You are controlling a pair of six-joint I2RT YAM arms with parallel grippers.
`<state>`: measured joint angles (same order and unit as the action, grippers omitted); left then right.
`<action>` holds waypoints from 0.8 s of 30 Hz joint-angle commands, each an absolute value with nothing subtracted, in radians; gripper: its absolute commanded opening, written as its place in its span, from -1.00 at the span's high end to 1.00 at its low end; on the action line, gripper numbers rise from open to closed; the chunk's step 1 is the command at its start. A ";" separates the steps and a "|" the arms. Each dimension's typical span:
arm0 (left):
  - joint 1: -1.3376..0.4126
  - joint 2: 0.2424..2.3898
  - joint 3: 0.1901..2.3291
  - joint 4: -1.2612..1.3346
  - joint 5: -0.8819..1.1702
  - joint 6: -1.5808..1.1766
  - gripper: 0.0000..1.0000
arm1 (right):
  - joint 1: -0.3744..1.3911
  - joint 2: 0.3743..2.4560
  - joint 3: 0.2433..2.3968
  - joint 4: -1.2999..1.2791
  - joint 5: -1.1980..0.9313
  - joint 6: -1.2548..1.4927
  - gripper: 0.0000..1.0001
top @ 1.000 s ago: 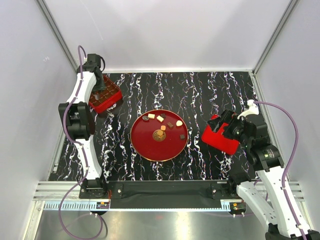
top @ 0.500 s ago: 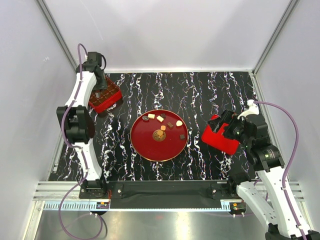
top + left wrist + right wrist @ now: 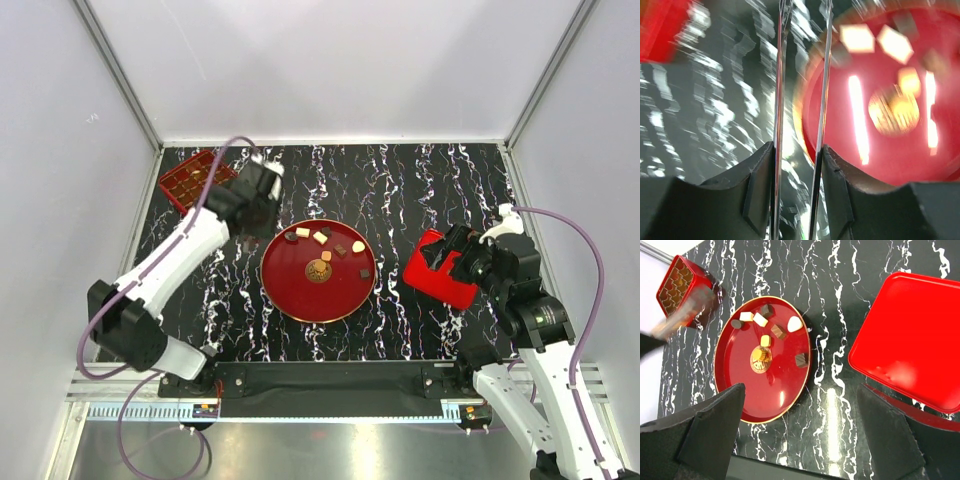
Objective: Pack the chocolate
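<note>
On red plate [image 3: 300,292], scattered chocolate [image 3: 321,238]

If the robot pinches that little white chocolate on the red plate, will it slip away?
Probably it could: the white chocolate is small and rounded, and the plate looks shiny and smooth. It is likely very light, so a nudge might skate it toward the plate's raised rim.

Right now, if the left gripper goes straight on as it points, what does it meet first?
Probably the plate's left rim, seen between the fingers of the left gripper in the blurred wrist view. Depth is unclear; it might touch the table beside the rim first.
</note>
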<state>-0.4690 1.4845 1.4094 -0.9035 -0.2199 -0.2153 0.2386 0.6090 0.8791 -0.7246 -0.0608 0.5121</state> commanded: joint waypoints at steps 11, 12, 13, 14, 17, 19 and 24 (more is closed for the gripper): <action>-0.787 1.298 1.157 -0.824 -0.152 -0.339 0.08 | 0.239 0.603 0.933 -0.759 -0.006 0.495 -0.99; -0.798 1.298 1.144 -0.809 -0.149 -0.342 0.07 | 0.239 0.598 0.933 -0.761 -0.006 0.499 -0.99; -0.801 1.298 1.135 -0.799 -0.144 -0.347 0.07 | 0.239 0.598 0.936 -0.765 -0.006 0.499 -0.99; -0.811 1.299 1.121 -0.793 -0.140 -0.350 0.05 | 0.239 0.597 0.934 -0.768 -0.005 0.502 -0.99; -0.831 1.308 1.103 -0.753 -0.123 -0.356 0.02 | 0.239 0.589 0.933 -0.776 0.017 0.505 -0.99; -0.847 1.327 1.103 -0.755 -0.129 -0.362 0.02 | 0.241 0.588 0.933 -0.779 0.017 0.508 -0.99; -0.874 1.358 1.094 -0.776 -0.164 -0.386 0.02 | 0.239 0.583 0.937 -0.784 0.021 0.505 -0.99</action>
<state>-0.8593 1.3483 1.0977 -0.8150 -0.1505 -0.3580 0.2386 0.5919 0.8940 -0.7872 -0.0082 0.5117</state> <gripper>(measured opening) 0.493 0.993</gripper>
